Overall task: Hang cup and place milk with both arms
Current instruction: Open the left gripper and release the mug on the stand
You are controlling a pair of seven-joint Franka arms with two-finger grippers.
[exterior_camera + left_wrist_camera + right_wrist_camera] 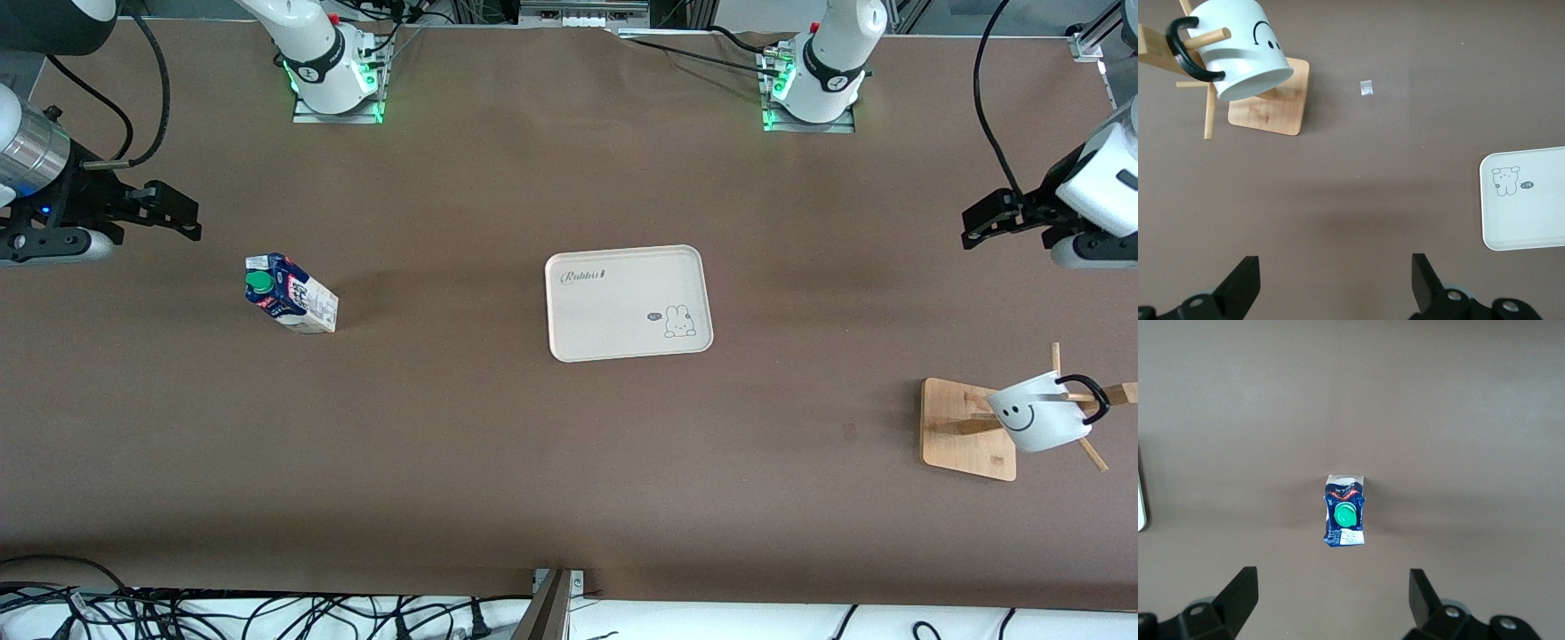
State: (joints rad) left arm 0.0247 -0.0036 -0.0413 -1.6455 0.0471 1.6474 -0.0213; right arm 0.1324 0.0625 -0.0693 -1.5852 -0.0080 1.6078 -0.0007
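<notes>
The white cup (pixel 1036 418) with a black smiley face hangs by its black handle on a peg of a wooden rack (pixel 956 427) at the left arm's end of the table. The left wrist view shows the cup (pixel 1245 43) on the rack (pixel 1268 107) too. The dark blue milk carton (pixel 289 304) with a green cap stands on the table at the right arm's end; it also shows in the right wrist view (pixel 1345 511). My left gripper (pixel 982 222) (pixel 1336 280) is open and empty above the table. My right gripper (pixel 182 213) (pixel 1333 593) is open and empty above the table, apart from the milk.
A cream tray (pixel 622 311) with a rabbit drawing lies at the table's middle, with nothing on it; it also shows in the left wrist view (pixel 1531 220). A small pale scrap (pixel 1366 87) lies on the brown table near the rack. Cables run along the table's near edge.
</notes>
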